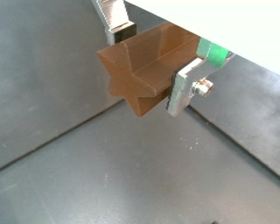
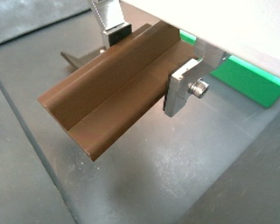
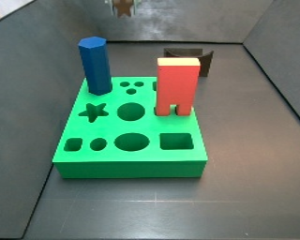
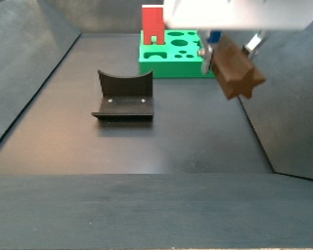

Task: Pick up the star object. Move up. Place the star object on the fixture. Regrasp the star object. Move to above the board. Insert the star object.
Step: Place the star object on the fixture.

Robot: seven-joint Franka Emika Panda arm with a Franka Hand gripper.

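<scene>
My gripper (image 1: 150,61) is shut on the star object (image 1: 133,77), a dark brown peg with a star-shaped end, which lies crosswise between the silver fingers (image 2: 182,89). In a side view the star object (image 4: 235,70) hangs in the air under the gripper (image 4: 233,44), to the right of the fixture (image 4: 124,96) and well above the floor. The green board (image 3: 127,141) lies flat with its star hole (image 3: 95,112) open near its left side. The fixture (image 3: 190,58) stands behind the board. Only a tip of the gripper (image 3: 121,7) shows at that view's upper edge.
A tall blue hexagonal peg (image 3: 94,66) stands in the board's far row and a red arch block in its middle row, at the right. Dark walls enclose the floor, and the right wall (image 4: 290,107) is close to the held peg. A corner of the board (image 2: 248,79) shows beyond the fingers.
</scene>
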